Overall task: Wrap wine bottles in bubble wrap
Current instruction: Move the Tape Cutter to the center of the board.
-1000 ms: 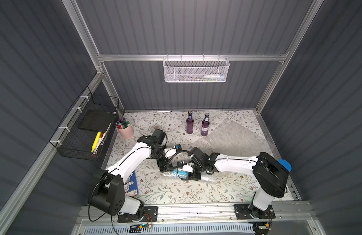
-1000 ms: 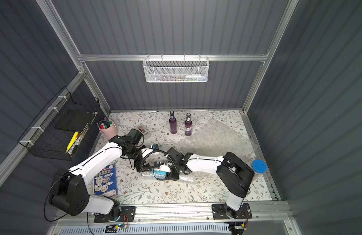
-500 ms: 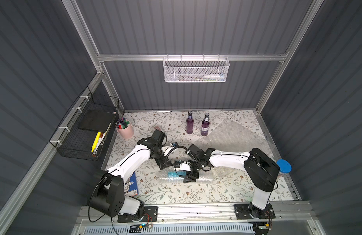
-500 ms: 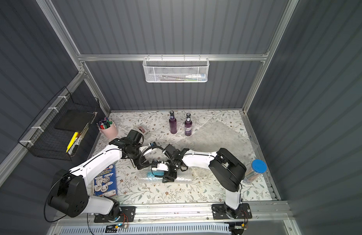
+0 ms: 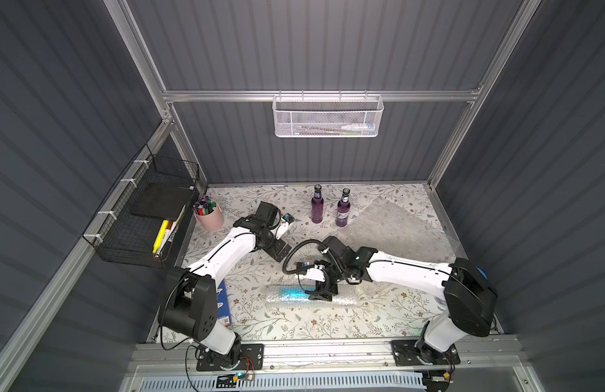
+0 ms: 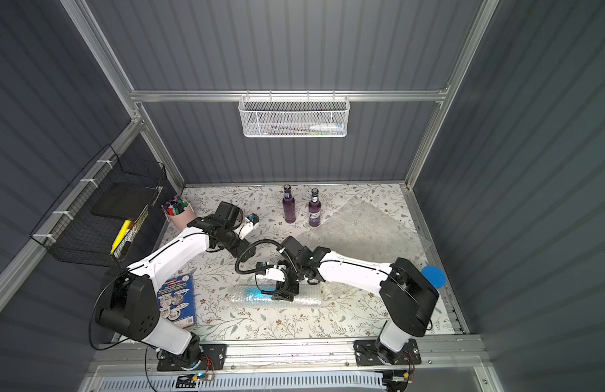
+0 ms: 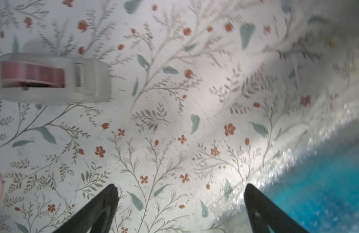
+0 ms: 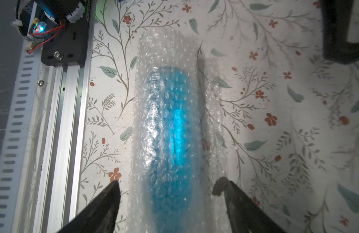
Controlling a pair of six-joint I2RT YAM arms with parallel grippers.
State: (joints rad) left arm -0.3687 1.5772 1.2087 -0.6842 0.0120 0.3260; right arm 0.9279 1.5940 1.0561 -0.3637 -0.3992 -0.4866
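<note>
Left gripper [image 7: 180, 187] withdrawn, right gripper [image 8: 169, 182] released — both open; blue bottle [image 8: 170, 121] in bubble wrap [image 8: 164, 44] — probably fragile, slippery; grasp mid-roll.

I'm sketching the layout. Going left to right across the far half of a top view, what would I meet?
Black wire wall basket → pink cup of markers → first dark purple glass bottle → second dark purple glass bottle with a white label → flat clear bubble wrap sheet.

Both top views look steeply down from high in front over the whole floral-patterned worktop [image 5: 294, 325]. The wrist cameras sit close above it, sharing the bubble-wrapped blue glass bottle [image 8: 170, 131].
</note>
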